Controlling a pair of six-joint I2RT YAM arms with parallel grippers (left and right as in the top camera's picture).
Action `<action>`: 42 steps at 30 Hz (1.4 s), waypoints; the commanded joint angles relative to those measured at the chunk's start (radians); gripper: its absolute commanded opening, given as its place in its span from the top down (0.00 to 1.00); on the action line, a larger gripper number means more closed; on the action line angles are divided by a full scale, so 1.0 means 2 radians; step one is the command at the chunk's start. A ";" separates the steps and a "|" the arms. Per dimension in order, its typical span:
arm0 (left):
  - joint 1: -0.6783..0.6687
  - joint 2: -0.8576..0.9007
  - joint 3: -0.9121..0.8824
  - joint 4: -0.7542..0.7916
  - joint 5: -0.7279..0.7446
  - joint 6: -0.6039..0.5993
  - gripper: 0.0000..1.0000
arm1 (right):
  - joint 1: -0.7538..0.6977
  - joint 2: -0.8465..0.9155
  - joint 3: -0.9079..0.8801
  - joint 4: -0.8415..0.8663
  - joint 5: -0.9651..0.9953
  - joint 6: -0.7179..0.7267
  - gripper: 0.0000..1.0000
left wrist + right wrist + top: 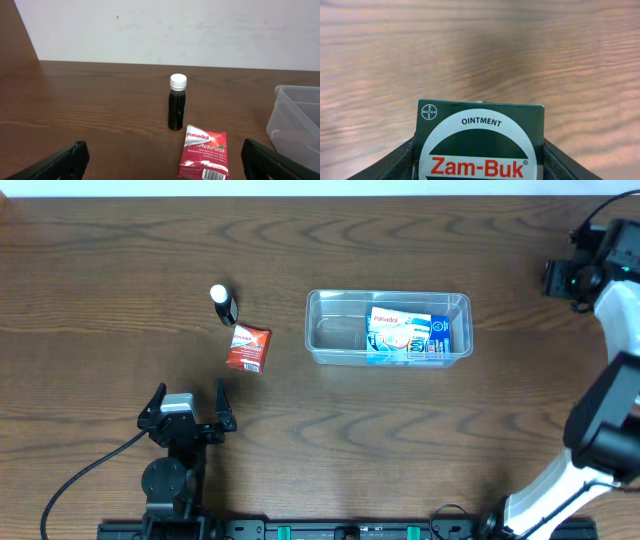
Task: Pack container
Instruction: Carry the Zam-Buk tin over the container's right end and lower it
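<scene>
Brown wooden table (120,270) is carrying everything. Clear rectangular plastic container (335,330) is sitting centre-right, holding a blue Panadol box (408,335). Red Panadol packet (248,347) is lying to its left, with a dark white-capped bottle (224,304) standing just beside. Left claw (189,390) is hanging spread apart, empty. Right claw (480,165) is clamping a green Zam-Buk ointment box (479,145).

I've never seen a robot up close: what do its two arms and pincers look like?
The left arm is all black, with a pale grey block behind two slim black fingers and a thin black cable looping off to one side. The right arm has smooth white shells between black joints, a black head and dark fingers.
</scene>
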 commanded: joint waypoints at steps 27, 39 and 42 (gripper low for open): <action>0.003 -0.003 -0.012 -0.016 -0.001 0.003 0.02 | 0.309 -0.158 -0.020 -0.207 0.081 0.229 0.36; 0.004 -0.003 -0.012 -0.016 -0.001 0.003 0.02 | 0.314 -0.158 -0.100 -0.157 0.127 0.259 0.35; 0.004 -0.003 -0.012 -0.016 -0.001 0.003 0.02 | 0.314 -0.157 -0.110 -0.150 0.130 0.250 0.35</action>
